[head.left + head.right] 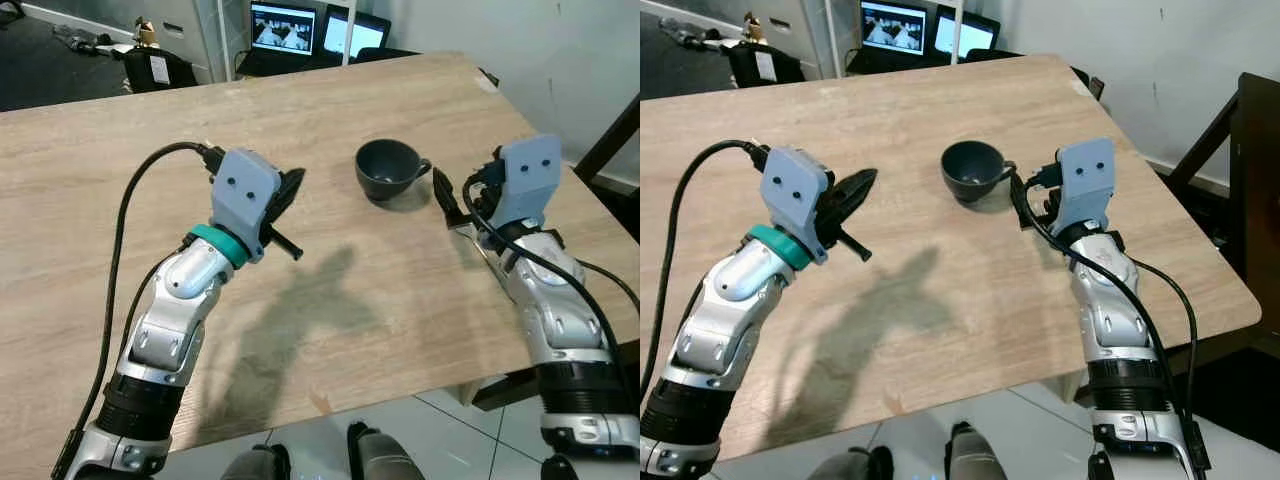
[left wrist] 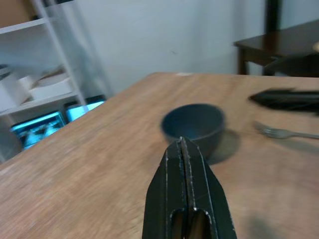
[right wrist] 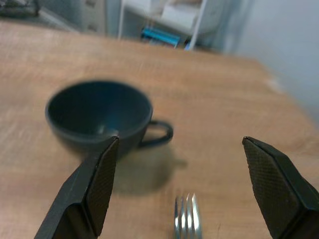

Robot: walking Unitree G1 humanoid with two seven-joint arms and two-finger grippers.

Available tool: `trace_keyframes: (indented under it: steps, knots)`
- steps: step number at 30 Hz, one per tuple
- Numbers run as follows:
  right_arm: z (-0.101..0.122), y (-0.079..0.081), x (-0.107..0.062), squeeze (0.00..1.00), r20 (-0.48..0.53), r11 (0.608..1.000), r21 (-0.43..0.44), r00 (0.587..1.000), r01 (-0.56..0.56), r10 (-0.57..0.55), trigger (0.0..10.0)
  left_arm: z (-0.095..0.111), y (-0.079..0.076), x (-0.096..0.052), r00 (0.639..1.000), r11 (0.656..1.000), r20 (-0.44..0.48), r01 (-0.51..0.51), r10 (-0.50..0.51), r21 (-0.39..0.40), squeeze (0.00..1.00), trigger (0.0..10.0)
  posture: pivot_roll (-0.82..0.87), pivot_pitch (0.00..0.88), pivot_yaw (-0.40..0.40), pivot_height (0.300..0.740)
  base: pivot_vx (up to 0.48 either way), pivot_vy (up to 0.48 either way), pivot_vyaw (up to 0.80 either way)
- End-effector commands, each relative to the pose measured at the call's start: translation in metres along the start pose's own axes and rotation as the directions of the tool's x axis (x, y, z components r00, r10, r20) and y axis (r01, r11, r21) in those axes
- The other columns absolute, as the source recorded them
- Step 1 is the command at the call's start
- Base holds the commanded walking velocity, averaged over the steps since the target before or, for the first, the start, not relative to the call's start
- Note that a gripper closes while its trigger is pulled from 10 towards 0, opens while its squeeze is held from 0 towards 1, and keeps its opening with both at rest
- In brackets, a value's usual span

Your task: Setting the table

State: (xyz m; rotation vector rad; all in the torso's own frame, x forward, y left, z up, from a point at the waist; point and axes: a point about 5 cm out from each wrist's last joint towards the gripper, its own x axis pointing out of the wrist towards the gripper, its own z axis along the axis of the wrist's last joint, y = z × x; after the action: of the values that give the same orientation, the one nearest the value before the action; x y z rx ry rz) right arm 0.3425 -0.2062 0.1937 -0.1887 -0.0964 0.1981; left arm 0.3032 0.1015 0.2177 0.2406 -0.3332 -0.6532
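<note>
A dark grey cup (image 1: 388, 168) stands upright on the wooden table (image 1: 330, 110), its handle turned toward my right arm. My right gripper (image 3: 180, 140) is open just right of the cup, low over the table. A silver fork (image 3: 188, 219) lies on the wood between its fingers (image 3: 94, 184), tines toward the cup and apart from it. My left gripper (image 1: 293, 185) is shut and holds nothing. It hovers left of the cup with its fingers (image 2: 182, 169) aimed at the cup (image 2: 193, 124).
Two open laptops (image 1: 283, 27) stand beyond the table's far edge, next to a black chair (image 1: 155, 68). A dark wooden chair (image 1: 1255, 130) stands off the table's right side. The table's near edge runs just before my arms, with tiled floor (image 1: 440, 420) below.
</note>
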Motion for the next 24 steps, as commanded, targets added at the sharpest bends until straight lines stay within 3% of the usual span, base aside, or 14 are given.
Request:
trace_keyframes:
  steps: [1,5,10,19,20,22,24]
  knots:
    - [-0.011,0.0,-0.001,0.0,-0.058,0.999,0.036,0.998,-0.025,0.027,10.0,-0.004,-0.002,-0.005,0.999,0.999,-0.028,0.034,-0.034,-0.017,0.0,10.0,-0.07,0.109,0.047,0.74,0.0,0.0,0.0]
    - [-0.025,-0.012,-0.003,0.0,-0.152,0.993,0.079,0.983,-0.088,0.099,10.0,-0.004,-0.007,-0.005,0.989,0.99,-0.046,0.143,-0.142,0.015,0.0,10.0,-0.06,0.126,0.04,0.74,0.0,0.0,0.0]
    - [-0.033,-0.026,-0.01,0.0,-0.214,0.984,0.097,0.962,-0.149,0.167,10.0,0.004,-0.021,0.003,0.946,0.946,-0.031,0.323,-0.322,0.042,0.0,10.0,-0.07,0.151,0.044,0.74,0.0,0.0,0.0]
    - [-0.041,-0.042,-0.016,0.0,-0.259,0.991,0.081,0.958,-0.103,0.121,10.0,0.01,-0.033,0.007,0.92,0.919,-0.015,0.392,-0.392,0.029,0.0,10.0,-0.08,0.165,0.058,0.74,0.0,0.0,0.0]
    - [-0.038,-0.048,-0.017,1.0,-0.251,0.995,0.076,0.965,-0.064,0.081,10.0,0.009,-0.034,0.006,0.918,0.917,-0.018,0.398,-0.397,0.022,0.0,10.0,-0.09,0.167,0.064,0.74,0.0,0.0,0.0]
    - [-0.038,-0.048,-0.017,1.0,-0.251,0.995,0.076,0.965,-0.064,0.081,10.0,0.009,-0.034,0.006,0.918,0.917,-0.018,0.398,-0.397,0.022,0.0,10.0,-0.09,0.167,0.064,0.74,0.0,0.0,0.0]
    - [-0.033,-0.062,-0.021,1.0,-0.235,0.998,0.059,0.972,-0.01,0.024,10.0,0.007,-0.036,0.003,0.914,0.914,-0.029,0.406,-0.405,0.011,0.0,10.0,-0.09,0.171,0.072,0.74,0.0,0.0,0.0]
